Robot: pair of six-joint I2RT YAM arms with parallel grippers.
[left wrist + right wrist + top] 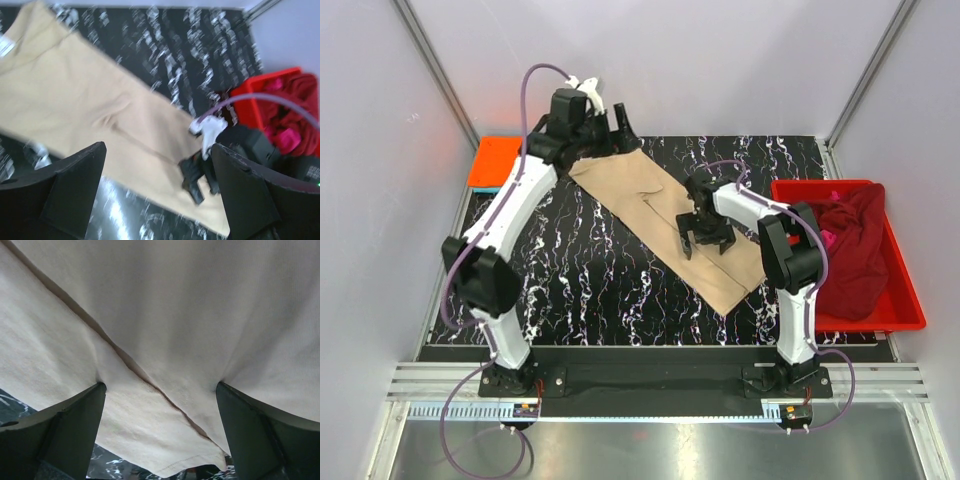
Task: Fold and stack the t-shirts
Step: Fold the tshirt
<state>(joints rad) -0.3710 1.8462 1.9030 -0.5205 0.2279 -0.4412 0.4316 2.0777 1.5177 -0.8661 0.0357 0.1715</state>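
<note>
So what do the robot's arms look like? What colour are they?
Both the left arm and the right arm have white tube-like links with chunky black joints. A thin purple cable loops along each one. Each ends in a black two-finger tool: left tool, right tool.

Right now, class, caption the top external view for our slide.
Left hand and right hand, both open, at diagonal tan trousers; red bin alongside.
</note>
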